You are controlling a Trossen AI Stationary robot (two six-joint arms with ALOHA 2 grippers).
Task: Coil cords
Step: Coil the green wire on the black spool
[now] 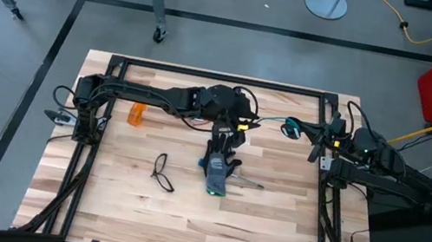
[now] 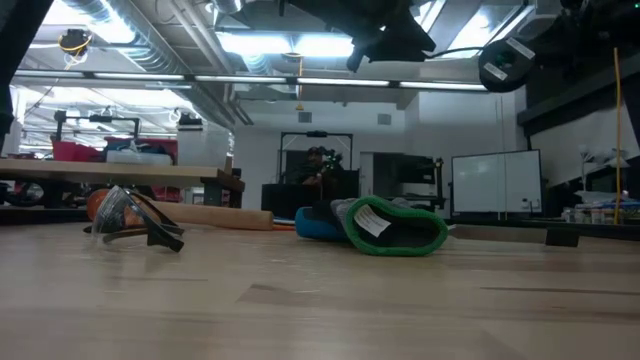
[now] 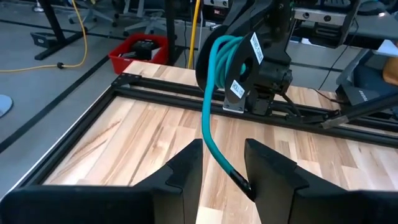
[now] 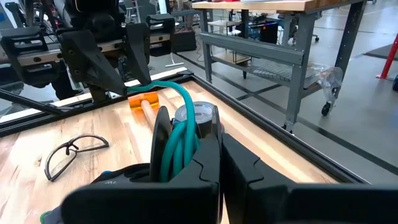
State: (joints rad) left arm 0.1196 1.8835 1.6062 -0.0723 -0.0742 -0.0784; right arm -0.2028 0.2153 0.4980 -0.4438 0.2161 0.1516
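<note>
The teal cord point(image 3: 214, 118) is strung in the air between the arms, above the table point(image 1: 183, 212). Its coil point(image 4: 180, 146) is pinched in the pressed-together right gripper point(image 4: 219, 163). The free end is not yet nipped by the left gripper point(image 3: 225, 174), fingers part-spread around it. Light tension should be kept for even winding.

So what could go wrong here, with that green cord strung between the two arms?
1. The left claw is still open around the very tip of the teal cord, so the end could slip free.
2. The right claw pinches the coiled bundle at one side; loops might spring loose.
3. The arms work in the air above the glove and safety glasses, so a dropped cord could snag on them.
</note>
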